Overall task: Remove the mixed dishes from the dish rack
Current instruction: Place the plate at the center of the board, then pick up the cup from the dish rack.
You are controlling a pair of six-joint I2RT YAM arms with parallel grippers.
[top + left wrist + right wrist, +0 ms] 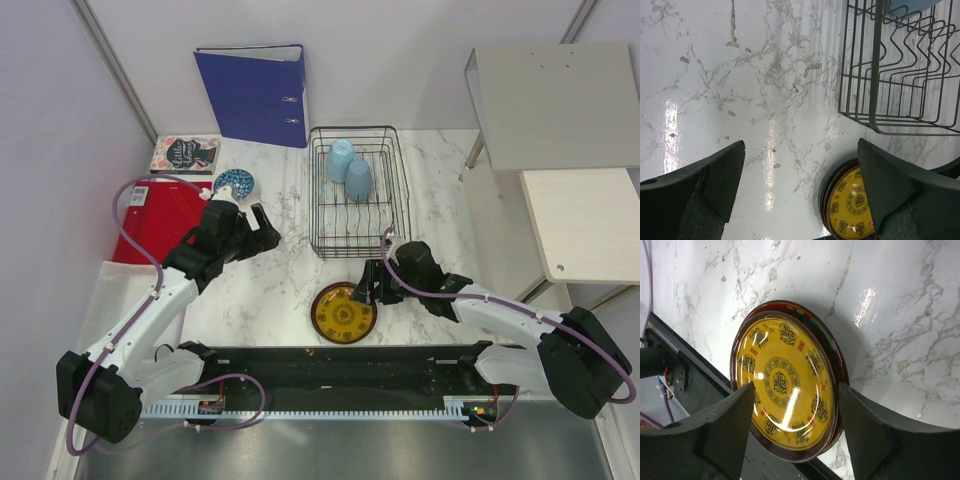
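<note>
Right end effector (795,395) | spread apart | yellow patterned plate (782,380) just below, unheld | left end effector (801,150) spread apart over table (715,75)

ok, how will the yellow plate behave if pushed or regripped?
Yellow plate looks rigid and glossy, given the glare, so probably slippery to grip. It sits nested on a red-rimmed plate, so a push may slide it off or drag both across the smooth marble table. Lying flat, unlikely to roll.
</note>
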